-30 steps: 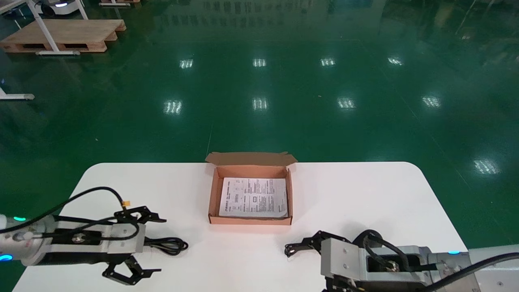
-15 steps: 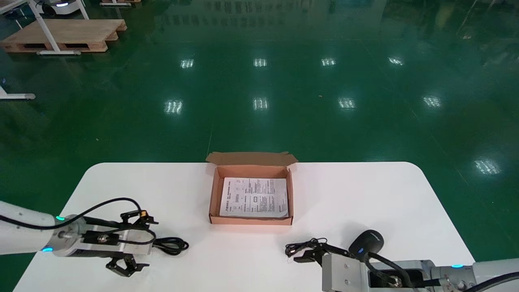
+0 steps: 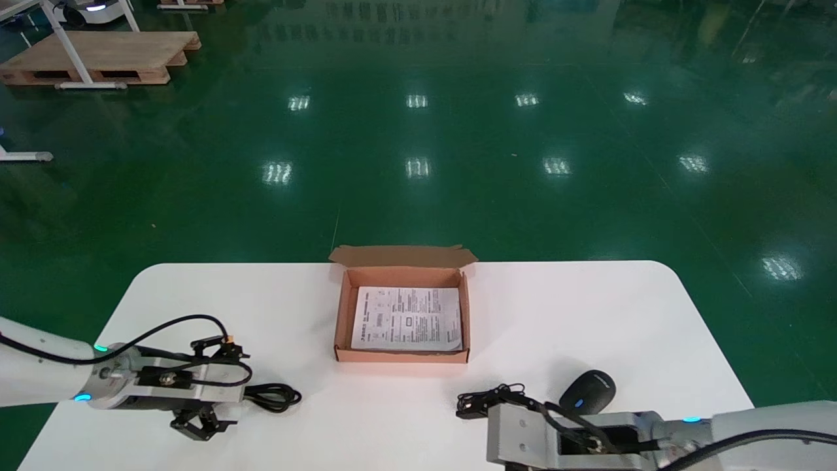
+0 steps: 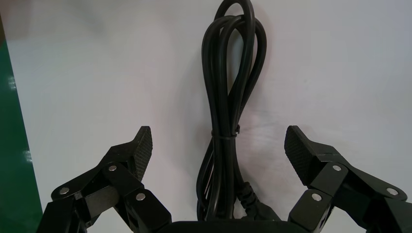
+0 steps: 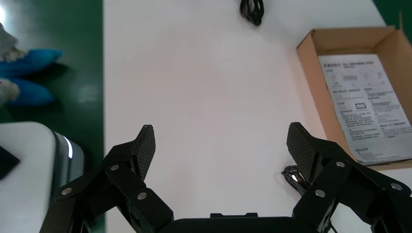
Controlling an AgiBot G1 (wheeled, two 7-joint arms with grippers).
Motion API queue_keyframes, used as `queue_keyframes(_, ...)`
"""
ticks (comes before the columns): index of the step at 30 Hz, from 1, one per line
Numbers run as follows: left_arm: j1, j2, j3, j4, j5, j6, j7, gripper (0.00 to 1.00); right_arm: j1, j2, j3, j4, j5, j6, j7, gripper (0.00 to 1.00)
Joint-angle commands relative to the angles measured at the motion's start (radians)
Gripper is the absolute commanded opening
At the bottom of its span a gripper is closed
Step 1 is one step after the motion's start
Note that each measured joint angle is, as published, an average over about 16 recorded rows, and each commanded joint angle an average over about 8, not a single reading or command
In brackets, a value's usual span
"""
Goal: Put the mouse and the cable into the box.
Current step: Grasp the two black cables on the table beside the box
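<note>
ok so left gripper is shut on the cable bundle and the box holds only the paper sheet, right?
Not quite: the left gripper is open, straddling the cable bundle without touching it, as the left wrist view shows. The box does hold only the paper sheet. The right gripper, also open, sits near the mouse.

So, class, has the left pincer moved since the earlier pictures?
Yes: the left pincer has dropped toward the table, closing in on the cable, which stays put.
</note>
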Motion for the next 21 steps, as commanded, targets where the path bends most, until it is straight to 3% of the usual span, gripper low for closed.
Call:
queue_keyframes(1, -0.003, 0.002, -0.001, 0.009, -0.002, 0.000, 0.006, 1.00, 0.004, -0.031, -0.025, -0.007, -0.067, 0.029, 0.014, 1.00)
queue_keyframes(9, -0.011, 0.009, -0.002, 0.033, -0.006, -0.001, 0.024, 1.00, 0.030, -0.175, -0.096, -0.142, -0.321, 0.191, 0.054, 1.00)
queue_keyframes(21, -0.019, 0.015, -0.004, 0.058, -0.010, -0.002, 0.042, 1.00, 0.055, -0.213, -0.113, -0.252, -0.406, 0.253, 0.046, 1.00)
